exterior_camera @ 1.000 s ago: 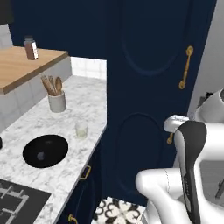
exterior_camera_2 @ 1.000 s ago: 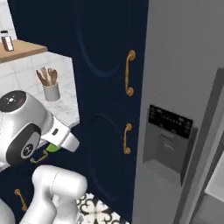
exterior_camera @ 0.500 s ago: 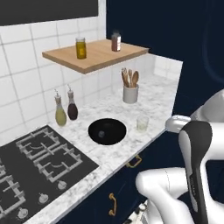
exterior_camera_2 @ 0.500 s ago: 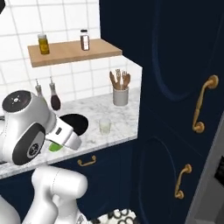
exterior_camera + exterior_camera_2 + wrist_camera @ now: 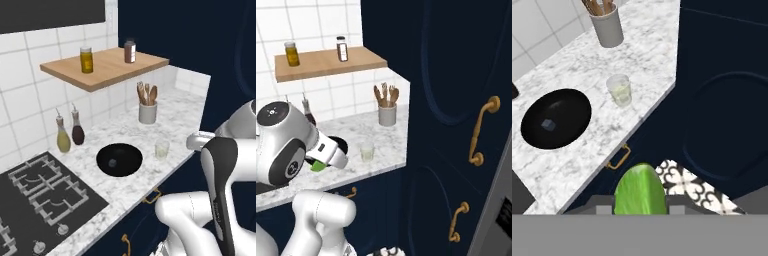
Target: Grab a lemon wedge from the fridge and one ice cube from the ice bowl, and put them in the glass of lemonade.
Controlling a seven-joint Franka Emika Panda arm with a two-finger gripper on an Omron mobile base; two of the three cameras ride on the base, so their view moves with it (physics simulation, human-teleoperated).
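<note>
**Wedge in hand, counter now in reach**

Between the earlier frames and now the whole scene has swung: the base has turned from the navy cabinets and the fridge toward the marble counter (image 5: 175,120), so it is the cameras that moved, not the things.

Fingers of the gripper (image 5: 639,200) are clamped on the lemon wedge (image 5: 639,192), whose green body bulges up between them in the hand view; a green sliver of it also peeks out under the wrist in the right base view. It hangs off the counter's edge, over the patterned floor, short of the glass (image 5: 620,90).

Fetching the wedge looks done. Left, as I judge it: carry it over the glass and drop it in, then pick the ice cube (image 5: 547,124), which lies alone in the black bowl (image 5: 572,131) just beside the glass, and add it too. No wedge or ice is seen in the glass so far.
</note>
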